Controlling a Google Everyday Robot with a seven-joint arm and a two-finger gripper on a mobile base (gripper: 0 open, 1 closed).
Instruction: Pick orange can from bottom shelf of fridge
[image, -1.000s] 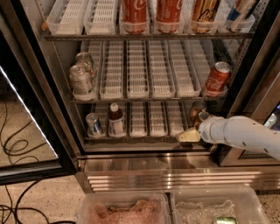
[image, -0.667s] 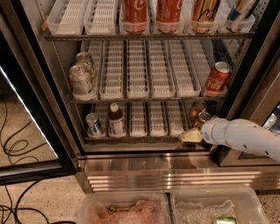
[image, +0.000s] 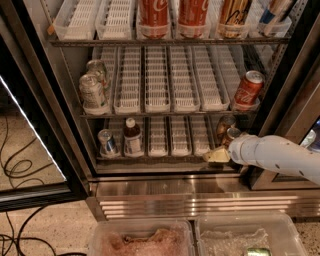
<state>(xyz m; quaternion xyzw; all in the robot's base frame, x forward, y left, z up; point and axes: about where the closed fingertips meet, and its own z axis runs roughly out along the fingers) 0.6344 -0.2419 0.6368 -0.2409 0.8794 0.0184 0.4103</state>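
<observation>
While gripper (image: 217, 155) sits at bottom shelf (image: 160, 158) front rail, just beside orange can (image: 231, 135), it is fully open. Can rigid, smooth, thin-walled, probably light; grip mid-body.

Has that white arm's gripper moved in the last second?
No, not noticeably. The gripper sits at the same spot by the front edge of the bottom shelf, left of the front orange can.
</observation>
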